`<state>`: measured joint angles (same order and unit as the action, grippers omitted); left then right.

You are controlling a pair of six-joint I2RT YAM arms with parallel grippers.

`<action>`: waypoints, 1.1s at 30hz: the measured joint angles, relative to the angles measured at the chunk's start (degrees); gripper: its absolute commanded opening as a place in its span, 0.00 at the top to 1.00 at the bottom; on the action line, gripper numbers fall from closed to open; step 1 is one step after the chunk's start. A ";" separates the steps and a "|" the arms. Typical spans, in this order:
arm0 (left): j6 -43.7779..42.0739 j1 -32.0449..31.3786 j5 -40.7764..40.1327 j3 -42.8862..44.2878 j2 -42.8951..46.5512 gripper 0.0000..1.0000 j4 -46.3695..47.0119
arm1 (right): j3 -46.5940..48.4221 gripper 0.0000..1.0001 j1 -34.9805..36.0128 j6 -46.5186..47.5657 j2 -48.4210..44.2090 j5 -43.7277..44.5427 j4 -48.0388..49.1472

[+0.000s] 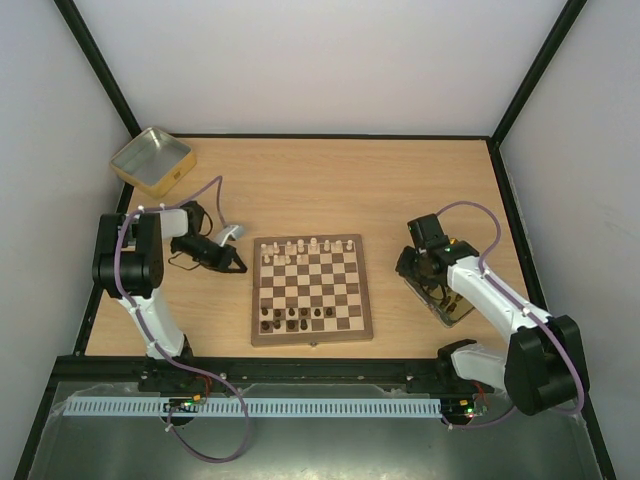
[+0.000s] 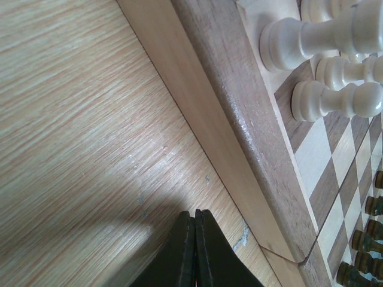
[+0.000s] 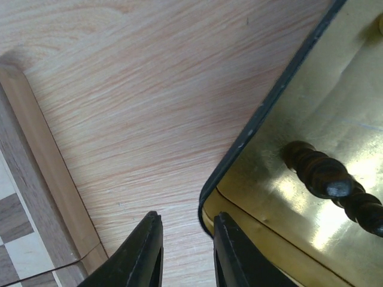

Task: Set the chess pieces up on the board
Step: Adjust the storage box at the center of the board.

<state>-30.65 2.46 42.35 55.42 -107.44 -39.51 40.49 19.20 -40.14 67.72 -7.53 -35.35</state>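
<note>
The board (image 1: 311, 339) lies mid-table. Pale cream chess pieces (image 1: 300, 247) stand along its far rows and dark brown ones (image 1: 292, 318) on the near left. My left gripper (image 1: 238, 267) is shut and empty, low over the table just off the board's left border (image 2: 239, 119); its tips (image 2: 195, 213) are pressed together, with pale pieces (image 2: 323, 36) close by. My right gripper (image 3: 187, 218) is open and empty, straddling the corner rim of a gold tin (image 3: 287, 197) in which a dark piece (image 3: 320, 173) lies.
The right tin (image 1: 443, 300) sits right of the board under my right arm. A second gold tin (image 1: 152, 160) stands at the far left corner. The board's corner (image 3: 36, 155) shows left of my right gripper. Black frame posts edge the table.
</note>
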 measured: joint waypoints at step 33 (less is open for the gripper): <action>-0.39 1.31 0.90 -0.90 0.15 0.98 0.81 | -8.68 0.80 15.19 -7.82 -9.84 -9.51 3.63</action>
<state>-31.05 3.77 43.24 54.52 -107.28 -38.70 31.81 34.39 -47.97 57.89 -17.04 -31.73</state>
